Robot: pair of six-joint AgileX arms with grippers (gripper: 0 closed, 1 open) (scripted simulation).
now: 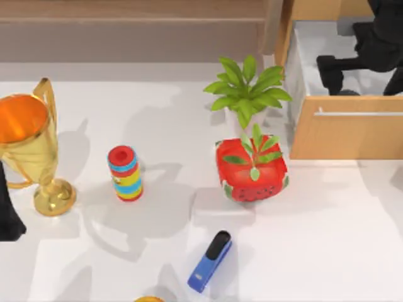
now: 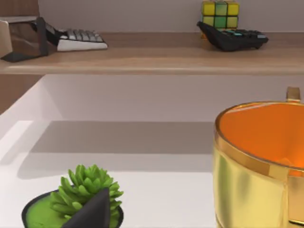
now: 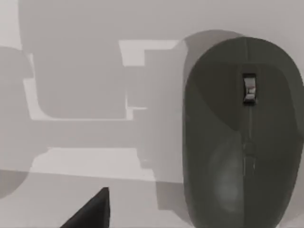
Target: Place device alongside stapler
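Dark grey rounded oval device [image 3: 242, 133] off-centre below right gripper [image 1: 334, 72], grip width impossible to tell. Risk of skidding sideways under an off-centre pinch, well apart from elongated blue stapler [image 1: 211, 261]. Left arm parked at table's left edge.

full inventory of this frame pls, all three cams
stapler: 1, blue with black end, table front centre, lying flat
mouse: 1, dark grey, lying on a pale surface, close under the right wrist camera
striped cylinder: 1, red, blue and yellow, upright, left of centre
trophy: 1, gold with orange inside, table's left edge
red pot: 1, red, with a green plant, centre
leafy plant: 1, green, behind the red pot
drawer: 1, wooden, open, top right
succulent: 1, green, dark pot, left wrist view
Rubik's cube: 1, on shelf
calculator: 1, black, on shelf
keyboard: 1, on shelf
left arm: black, far left edge
right arm: black, above drawer
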